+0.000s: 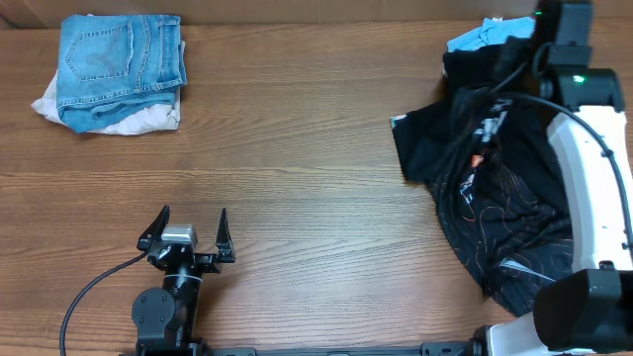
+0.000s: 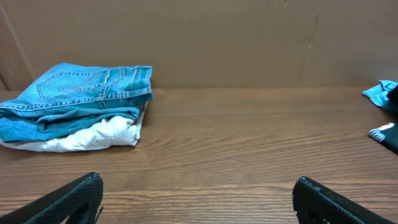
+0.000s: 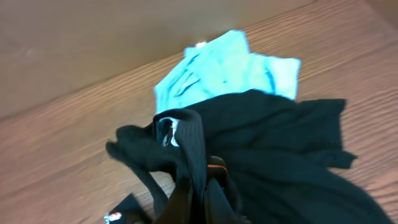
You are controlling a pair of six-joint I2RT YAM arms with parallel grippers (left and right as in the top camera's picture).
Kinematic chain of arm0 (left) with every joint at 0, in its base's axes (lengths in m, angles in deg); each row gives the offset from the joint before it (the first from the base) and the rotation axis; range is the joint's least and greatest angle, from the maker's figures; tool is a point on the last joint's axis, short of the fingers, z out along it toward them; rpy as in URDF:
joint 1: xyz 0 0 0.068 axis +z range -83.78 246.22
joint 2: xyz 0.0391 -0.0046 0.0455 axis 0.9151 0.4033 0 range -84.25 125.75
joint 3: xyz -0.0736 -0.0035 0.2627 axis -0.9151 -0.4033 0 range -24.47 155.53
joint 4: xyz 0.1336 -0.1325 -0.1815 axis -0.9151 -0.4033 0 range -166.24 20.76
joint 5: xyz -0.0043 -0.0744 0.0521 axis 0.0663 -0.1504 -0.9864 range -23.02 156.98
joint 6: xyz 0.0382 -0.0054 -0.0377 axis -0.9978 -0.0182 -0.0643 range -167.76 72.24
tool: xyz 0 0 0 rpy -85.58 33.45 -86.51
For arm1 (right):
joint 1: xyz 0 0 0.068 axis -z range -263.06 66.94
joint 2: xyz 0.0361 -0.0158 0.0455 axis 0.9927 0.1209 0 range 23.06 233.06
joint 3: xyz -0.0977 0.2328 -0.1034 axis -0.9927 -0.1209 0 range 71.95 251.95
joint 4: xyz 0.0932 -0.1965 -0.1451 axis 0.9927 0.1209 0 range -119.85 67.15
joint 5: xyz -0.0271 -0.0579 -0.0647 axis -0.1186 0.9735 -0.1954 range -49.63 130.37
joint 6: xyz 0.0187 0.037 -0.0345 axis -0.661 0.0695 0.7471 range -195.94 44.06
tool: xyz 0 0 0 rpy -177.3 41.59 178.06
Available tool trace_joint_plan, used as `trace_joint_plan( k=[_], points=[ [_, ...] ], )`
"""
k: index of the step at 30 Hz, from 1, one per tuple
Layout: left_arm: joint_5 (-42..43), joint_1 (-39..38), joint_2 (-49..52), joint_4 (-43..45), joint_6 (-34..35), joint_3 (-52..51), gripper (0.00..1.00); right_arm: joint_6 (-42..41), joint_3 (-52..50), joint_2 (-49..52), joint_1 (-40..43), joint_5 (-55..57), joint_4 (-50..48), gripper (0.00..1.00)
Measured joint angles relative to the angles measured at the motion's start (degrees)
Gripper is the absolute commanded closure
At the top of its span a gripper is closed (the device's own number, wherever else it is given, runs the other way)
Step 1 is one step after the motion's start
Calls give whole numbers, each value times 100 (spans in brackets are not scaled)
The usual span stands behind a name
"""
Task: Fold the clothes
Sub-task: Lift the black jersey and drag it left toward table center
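The table [image 1: 316, 168] under me is brown wood with a plain grain, smooth and faintly shiny. The wall [image 2: 249, 43] behind it looks like matt brown cardboard. The jeans [image 1: 119, 59] are faded blue denim, coarse, with stitched seams. The white cloth [image 1: 138, 121] is softer and crumpled. The black jersey [image 1: 504, 218] is thin, smooth cloth printed with fine tan lines, its collar [image 3: 186, 137] ribbed. The pale blue cloth [image 3: 230, 71] looks soft and matt. My left pincer [image 1: 193, 214] has matt black fingers [image 2: 68, 199] with a grainy surface. My right arm [image 1: 584, 168] wears a glossy white plastic shell.
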Motion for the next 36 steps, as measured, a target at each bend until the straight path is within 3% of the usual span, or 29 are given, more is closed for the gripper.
trace_joint_plan(
  k=[2,4,8,9,12,14,16,22,26,36],
  points=[
    [0,0,0,0,0,0,0,2,0,-2,92,26,-31,94],
    [0,-2,0,0,0,0,0,-11,0,-13,122,39,-79,83],
    [0,0,0,0,0,0,0,-2,83,-131,122,42,-164,75],
    [0,0,0,0,0,0,0,-20,118,-205,122,44,-181,75],
    [0,-2,0,0,0,0,0,42,199,-492,122,55,-151,92],
    [0,-2,0,0,0,0,0,7,275,-638,122,50,-76,91],
    [0,0,0,0,0,0,0,2,321,-726,122,20,85,65],
    [0,0,0,-2,0,0,0,2,339,-540,122,-116,682,62],
    [0,-2,0,-2,0,0,0,-24,341,-2,127,-452,791,46],
    [0,0,0,0,0,0,0,-271,337,1644,127,-1213,1104,55]
  ],
)
